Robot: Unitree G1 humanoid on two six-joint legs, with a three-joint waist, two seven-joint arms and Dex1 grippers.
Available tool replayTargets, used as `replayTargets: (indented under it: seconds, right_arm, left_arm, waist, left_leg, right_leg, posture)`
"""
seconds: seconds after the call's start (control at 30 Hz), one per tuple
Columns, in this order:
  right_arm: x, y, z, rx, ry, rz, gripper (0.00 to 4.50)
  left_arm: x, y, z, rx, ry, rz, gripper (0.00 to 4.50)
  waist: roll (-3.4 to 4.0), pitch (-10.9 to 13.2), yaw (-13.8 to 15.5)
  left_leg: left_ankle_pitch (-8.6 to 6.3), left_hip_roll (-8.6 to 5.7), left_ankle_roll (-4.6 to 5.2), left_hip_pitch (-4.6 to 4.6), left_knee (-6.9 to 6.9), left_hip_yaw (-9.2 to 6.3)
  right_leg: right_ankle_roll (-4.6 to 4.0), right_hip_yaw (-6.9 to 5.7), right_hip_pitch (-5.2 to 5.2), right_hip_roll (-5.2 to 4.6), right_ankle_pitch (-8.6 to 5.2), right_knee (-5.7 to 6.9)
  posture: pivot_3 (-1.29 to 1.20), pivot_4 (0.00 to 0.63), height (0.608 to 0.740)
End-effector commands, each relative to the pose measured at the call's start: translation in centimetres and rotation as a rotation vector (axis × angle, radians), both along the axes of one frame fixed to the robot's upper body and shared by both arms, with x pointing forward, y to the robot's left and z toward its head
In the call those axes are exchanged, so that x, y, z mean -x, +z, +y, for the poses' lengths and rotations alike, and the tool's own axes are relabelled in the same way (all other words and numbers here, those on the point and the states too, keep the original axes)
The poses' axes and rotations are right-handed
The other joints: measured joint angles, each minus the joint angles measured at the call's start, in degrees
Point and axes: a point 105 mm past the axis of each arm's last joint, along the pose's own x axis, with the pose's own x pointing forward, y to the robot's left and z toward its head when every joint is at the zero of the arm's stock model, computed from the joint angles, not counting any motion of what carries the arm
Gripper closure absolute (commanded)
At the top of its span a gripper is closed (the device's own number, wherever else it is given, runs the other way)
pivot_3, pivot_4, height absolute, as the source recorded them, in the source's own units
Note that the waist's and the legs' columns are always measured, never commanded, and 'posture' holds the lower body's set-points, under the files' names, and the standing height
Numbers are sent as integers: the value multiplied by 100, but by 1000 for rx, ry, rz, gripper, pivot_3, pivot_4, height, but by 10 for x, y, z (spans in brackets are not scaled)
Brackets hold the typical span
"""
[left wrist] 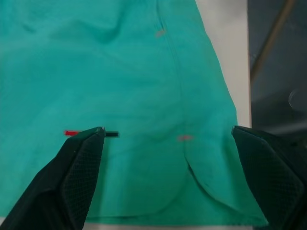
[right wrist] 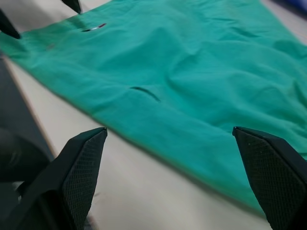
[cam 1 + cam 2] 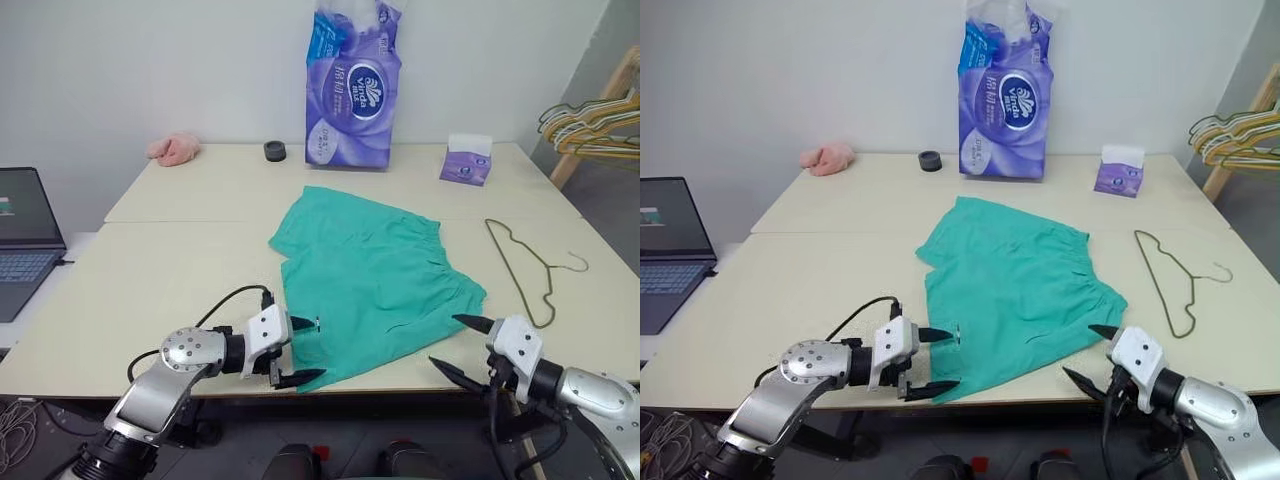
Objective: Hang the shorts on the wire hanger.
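We kept our left tool [image 3: 303,350] and right tool [image 3: 459,345] wide apart, holding nothing, beside the shorts [image 3: 375,280] to grab them.

Both arms silver-grey metal w/ round joint caps, white blocks at wrists. Left gripper [image 3: 302,350] & right gripper [image 3: 460,345]: black pointed fingers w/ cross-hatched pads [image 1: 79,165]. Black cable loops over left forearm.

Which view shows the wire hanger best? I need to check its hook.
The right eye view: the wire hanger lies whole on the table, hook pointing away from the shorts. The left eye view shows the same.
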Motion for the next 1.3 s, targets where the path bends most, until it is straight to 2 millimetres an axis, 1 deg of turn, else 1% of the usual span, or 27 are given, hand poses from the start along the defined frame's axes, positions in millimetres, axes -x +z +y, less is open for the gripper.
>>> replayTargets:
  seconds: [0.03, 0.1, 0.23, 0.37, 0.4, 0.47, 0.53, 0.7, 0.83, 0.87, 0.97, 1.1, 1.2, 1.3]
  right_arm:
    - [8, 10, 9, -8, 63, -25, 0]
    - [11, 9, 10, -8, 65, -26, 0]
    - [14, 6, 8, 3, 63, -31, 0]
    - [16, 6, 7, 14, 62, -37, 0]
    - [16, 5, 7, 17, 61, -37, 0]
    - [17, 6, 5, 21, 59, -38, 0]
    - [17, 6, 3, 24, 59, -38, 0]
    - [15, 9, -1, 37, 67, -38, 0]
    - [9, 12, -3, 74, 84, -68, 0]
    - [4, 13, -6, 119, 85, -102, 0]
    - [-10, 11, -16, 274, 110, -197, 0]
    - [-30, 9, -26, 416, 144, -269, 0]
    - [-39, 3, -28, 526, 214, -310, 0]
    - [-56, -2, -29, 634, 260, -382, 0]
  left_arm:
    - [-3, -4, -2, -35, -30, -24, 29]
    - [-7, -9, -4, -40, -27, -34, 29]
    - [-6, -16, -4, -76, -59, -45, 29]
    - [-8, -25, 0, -115, -69, -57, 29]
    - [-9, -26, 1, -113, -63, -57, 413]
    - [-12, -27, 1, -108, -47, -64, 867]
    - [-14, -26, 1, -85, -23, -56, 1450]
    - [-17, -21, -2, -17, 33, 14, 3022]
    - [-18, -20, -1, -8, 48, 44, 4202]
    - [-19, -19, 0, -4, 54, 38, 4476]
    - [-24, -14, 1, 15, 72, 28, 4476]
    - [-36, -2, 4, 43, 100, -3, 4476]
    - [-45, 9, 5, 75, 121, -22, 4476]
    - [-53, 20, 4, 103, 129, -40, 4476]
  waist:
    - [-4, 4, -10]
    - [-7, 7, -7]
    - [-7, 7, -8]
    - [-4, 8, -7]
    - [-3, 7, -7]
    - [-3, 9, -5]
    - [-4, 10, -7]
    - [-4, 13, -25]
    - [-4, 15, -42]
    - [-4, 16, -46]
    - [-5, 17, -85]
    - [-9, 23, -120]
    - [-11, 31, -142]
    - [-12, 34, -153]
  left_leg:
    - [0, 1, 0, -1, 0, 0]
    - [-1, 3, -1, -1, 0, -1]
    - [-1, 4, -1, 0, 1, 0]
    - [-1, 4, -1, 0, 1, 0]
    - [-1, 4, -1, 2, 1, 0]
    - [-1, 4, -1, 3, 1, 0]
    - [-1, 5, -1, 5, 1, -1]
    - [-1, 6, -1, 7, 1, 0]
    - [-1, 7, -1, 7, 0, -1]
    - [-1, 7, -1, 7, 1, -1]
    - [-1, 7, -2, 7, 1, 2]
    - [-1, 7, -2, 6, 0, 1]
    - [-1, 7, -2, 3, 0, 2]
    - [-2, 7, -2, 0, 0, 2]
  right_leg:
    - [6, -1, -2, 0, 3, 0]
    - [15, -2, -2, 0, 8, -1]
    - [17, 0, -1, -1, 9, -4]
    - [-3, 0, -1, -2, -2, -5]
    - [-4, 0, 1, -2, -3, -6]
    - [-5, 0, 2, -3, -3, -8]
    - [-7, 0, 4, -3, -4, -8]
    - [-8, -1, 6, -3, -5, -7]
    - [-7, -4, 7, -2, -5, -7]
    - [-5, -4, 6, -2, -4, -7]
    - [0, -3, 6, -2, -1, -7]
    - [10, -6, 5, 1, 5, -4]
    - [20, -4, 1, 2, 12, -3]
    - [21, -4, -1, 3, 13, -3]
  posture:
    - [-83, 47, 740]
    - [-88, 50, 740]
    - [-98, 58, 740]
    - [-104, 64, 740]
    - [-104, 64, 740]
    - [-106, 69, 740]
    - [-106, 69, 740]
    - [-105, 70, 740]
    - [-101, 66, 740]
    - [-101, 66, 740]
    - [-99, 61, 740]
    - [-96, 59, 740]
    - [-92, 55, 740]
    - [-85, 53, 740]
